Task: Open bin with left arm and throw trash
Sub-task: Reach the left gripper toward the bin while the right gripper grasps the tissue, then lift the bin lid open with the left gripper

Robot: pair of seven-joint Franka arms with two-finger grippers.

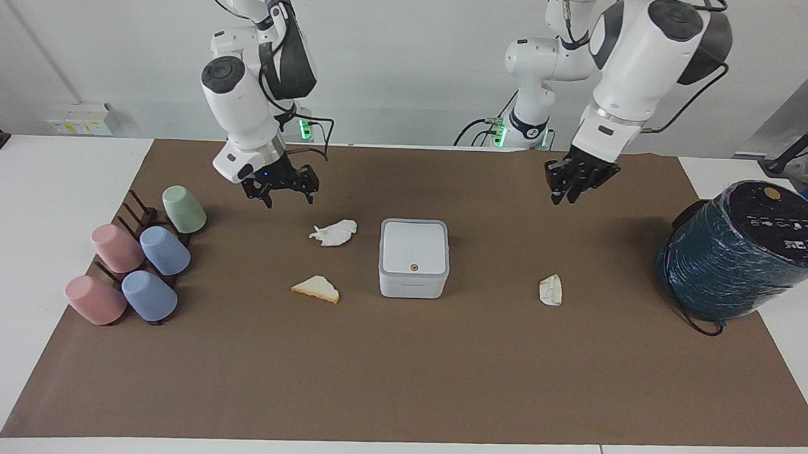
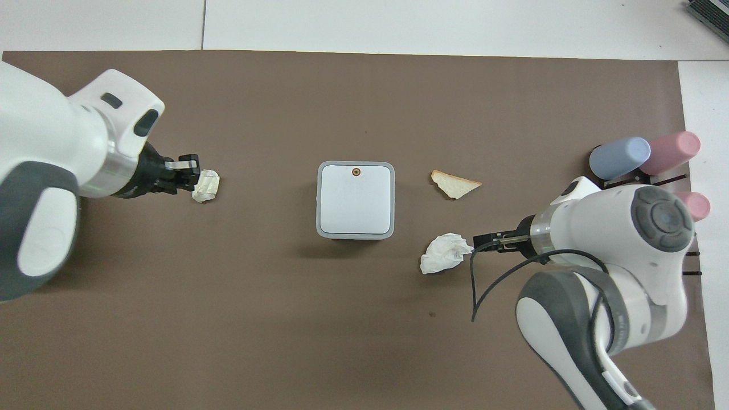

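Observation:
The white bin (image 1: 414, 257) stands shut mid-mat, with the orange dot on its lid; it also shows in the overhead view (image 2: 356, 199). A crumpled white tissue (image 1: 334, 232) (image 2: 446, 252) and a tan bread-like wedge (image 1: 316, 289) (image 2: 454, 184) lie beside the bin toward the right arm's end. An off-white paper wad (image 1: 551, 289) (image 2: 206, 185) lies toward the left arm's end. My left gripper (image 1: 564, 195) (image 2: 191, 173) is closing and hangs in the air over the mat by the wad. My right gripper (image 1: 286, 197) (image 2: 478, 244) is open over the mat beside the tissue.
Several pastel cups (image 1: 137, 265) (image 2: 638, 159) lie on a dark rack at the right arm's end. A big dark teal wrapped cylinder (image 1: 739, 252) stands at the left arm's end. The brown mat (image 1: 399, 375) covers the table.

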